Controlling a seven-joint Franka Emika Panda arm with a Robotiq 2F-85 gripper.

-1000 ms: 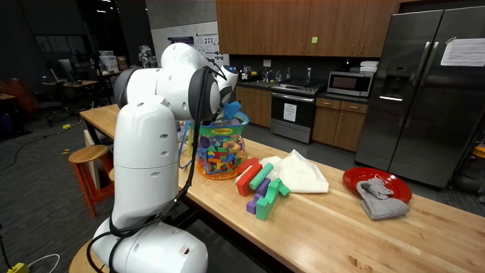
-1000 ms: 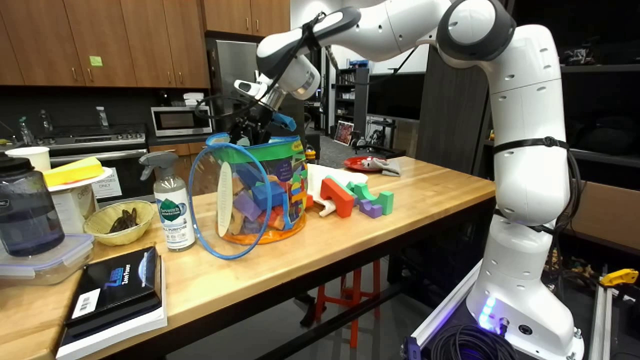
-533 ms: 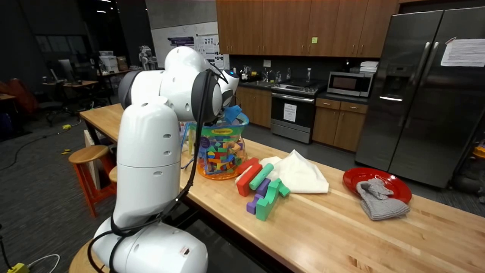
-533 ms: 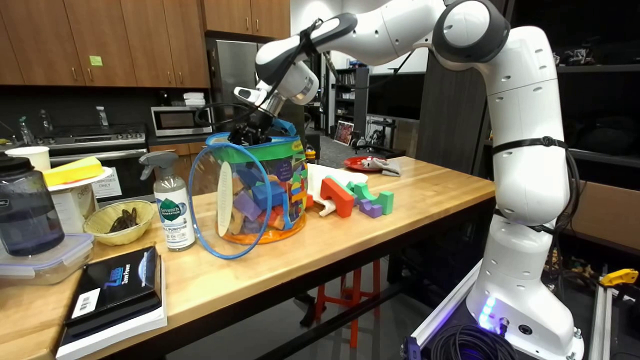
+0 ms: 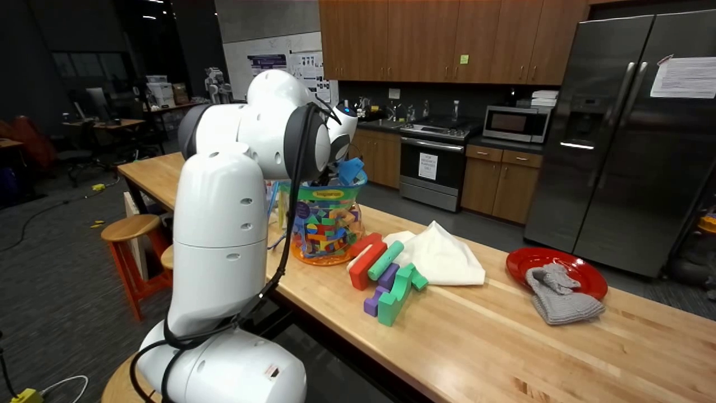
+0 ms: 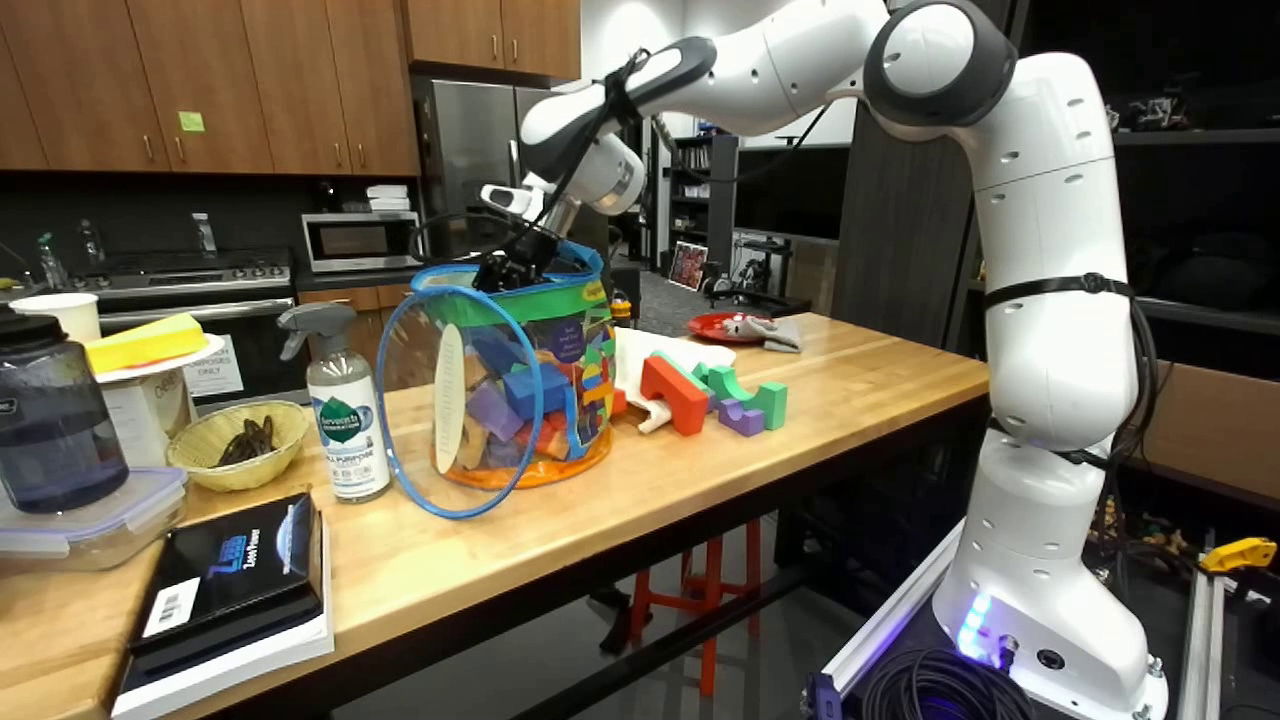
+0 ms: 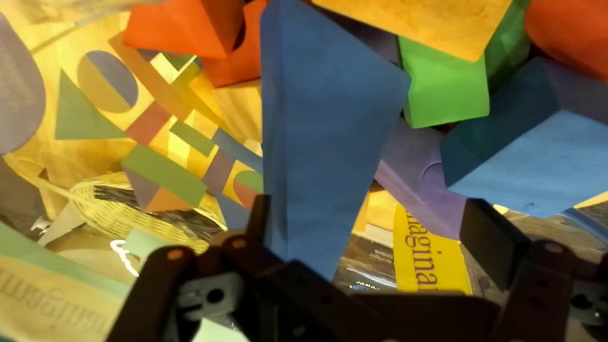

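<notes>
A clear bag with a green and blue rim (image 5: 327,193) holds many coloured blocks; it also shows in an exterior view (image 6: 570,300). My gripper (image 6: 508,272) is inside the bag's mouth, its fingertips hidden there in both exterior views. In the wrist view the jaws (image 7: 368,209) are wide apart. A large blue block (image 7: 327,128) lies along the left finger, well apart from the right finger; whether it touches the left one I cannot tell. A purple block (image 7: 422,180), a green block (image 7: 446,90) and a light blue block (image 7: 536,161) lie beyond. A blue piece (image 5: 350,170) sticks up at the rim.
Beside the bag lie a red arch block (image 6: 678,395), a green arch block (image 5: 397,296) and a white cloth (image 5: 439,257). Farther along is a red plate (image 5: 520,260) with a grey knit (image 5: 565,302). A spray bottle (image 6: 345,420), a basket (image 6: 240,470) and books (image 6: 230,580) stand opposite.
The arm has come down, then my gripper has shifted slightly to the right in both exterior views. The blue piece at the rim has moved down and to the right with it.
</notes>
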